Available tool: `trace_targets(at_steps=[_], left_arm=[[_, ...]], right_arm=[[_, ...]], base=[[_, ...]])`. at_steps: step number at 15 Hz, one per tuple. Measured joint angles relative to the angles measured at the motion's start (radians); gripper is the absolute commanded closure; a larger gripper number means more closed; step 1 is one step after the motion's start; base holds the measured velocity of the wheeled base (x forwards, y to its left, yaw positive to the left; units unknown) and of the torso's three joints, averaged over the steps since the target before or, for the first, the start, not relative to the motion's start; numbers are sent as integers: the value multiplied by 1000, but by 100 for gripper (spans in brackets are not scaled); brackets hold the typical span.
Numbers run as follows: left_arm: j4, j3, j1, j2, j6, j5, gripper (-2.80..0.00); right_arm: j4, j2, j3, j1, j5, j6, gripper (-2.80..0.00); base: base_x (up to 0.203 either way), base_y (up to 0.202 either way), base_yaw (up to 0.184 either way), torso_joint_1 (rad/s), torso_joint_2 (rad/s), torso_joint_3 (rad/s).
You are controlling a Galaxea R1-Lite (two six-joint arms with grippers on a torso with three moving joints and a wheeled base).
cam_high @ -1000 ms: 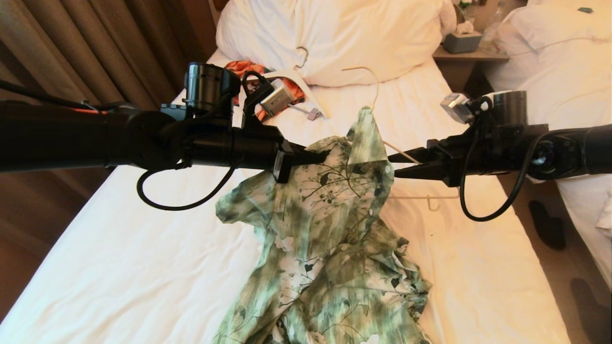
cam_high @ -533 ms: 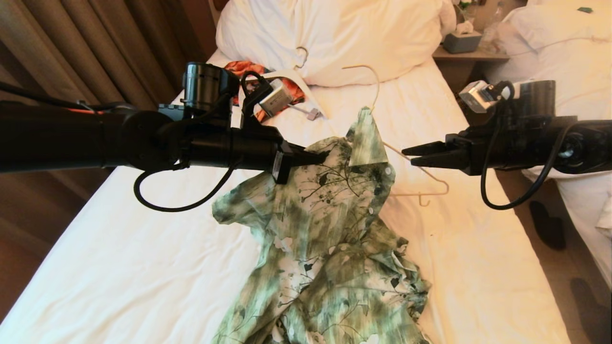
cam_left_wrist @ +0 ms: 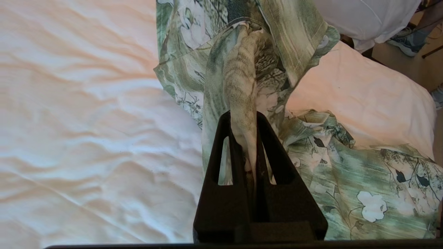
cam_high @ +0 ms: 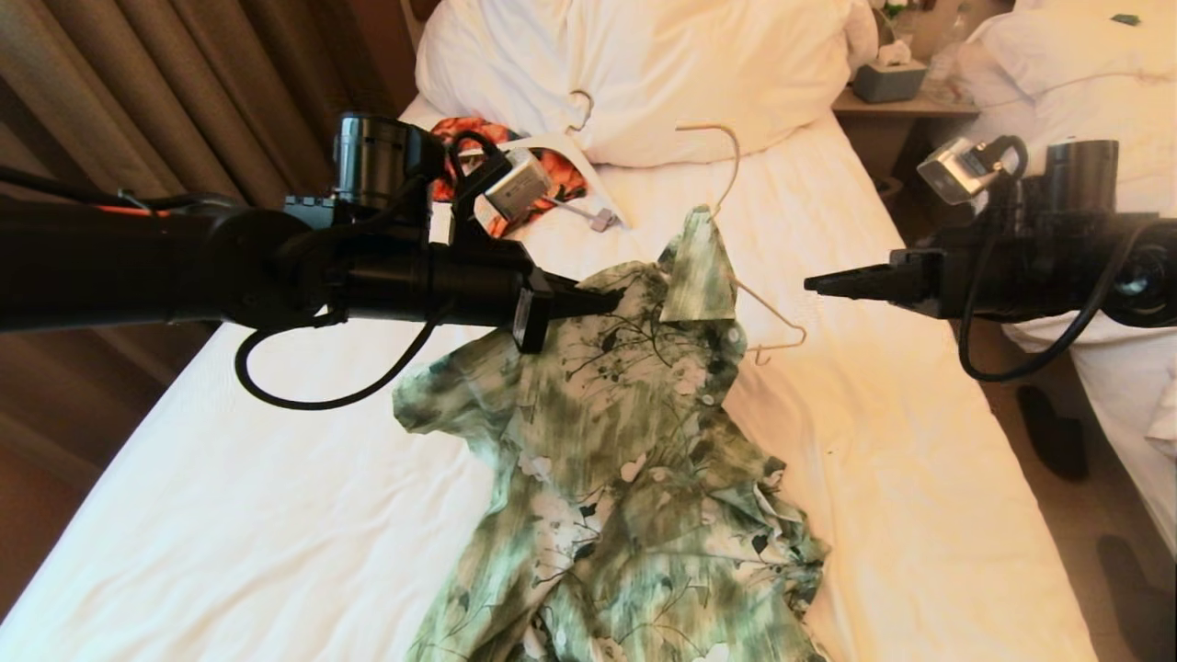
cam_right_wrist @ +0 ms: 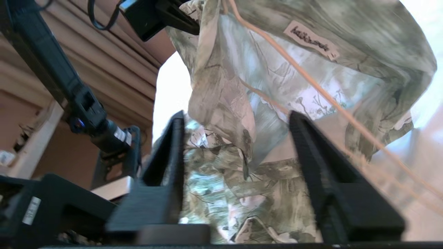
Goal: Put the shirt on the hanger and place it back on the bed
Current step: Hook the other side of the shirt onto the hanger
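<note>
The green-and-white floral shirt (cam_high: 598,460) hangs with its collar lifted and its lower part piled on the bed (cam_high: 230,460). My left gripper (cam_high: 611,302) is shut on a bunched fold of the shirt (cam_left_wrist: 346,180) near the collar, and the cloth runs between its fingers (cam_left_wrist: 273,138). The thin cream hanger (cam_high: 772,317) sits partly inside the shirt, with its hook (cam_high: 726,156) rising above the collar and one arm sticking out to the right. My right gripper (cam_high: 814,283) hovers open to the right of that arm, empty. In the right wrist view the hanger wire (cam_right_wrist: 311,86) crosses the shirt (cam_right_wrist: 346,34) beyond the right gripper (cam_right_wrist: 235,117).
A big white pillow (cam_high: 644,64) lies at the head of the bed. An orange-and-black garment (cam_high: 469,133) and a thicker white hanger (cam_high: 561,142) lie beside it. Curtains (cam_high: 138,92) hang on the left. A nightstand (cam_high: 901,106), another bed (cam_high: 1085,74) and a slipper (cam_high: 1053,432) are on the right.
My right gripper has let go of the hanger's arm and drawn back right and up. The freed hanger arm has swung left toward the shirt. My left gripper has shifted slightly left with the shirt.
</note>
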Motion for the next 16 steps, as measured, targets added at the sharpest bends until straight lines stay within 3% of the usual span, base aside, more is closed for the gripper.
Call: trace_targets(at_steps=[4, 6, 12, 16], left_arm=[[1, 4, 3, -16, 0, -1, 0], [2, 12, 3, -24, -1, -1, 0], [27, 28, 9, -58, -30, -3, 0], [64, 31, 20, -93, -35, -4, 0]], right_arm=[[-1, -4, -13, -15, -3, 86, 0], [-1, -1, -41, -26, -14, 179, 0], [-94, 61, -164, 6, -258, 528, 0], [-130, 135, -240, 73, -408, 629, 0]], base=[[0, 0, 0, 0, 0, 0], [0, 0, 0, 0, 0, 0], [0, 0, 0, 0, 0, 0], [0, 0, 0, 0, 0, 0]])
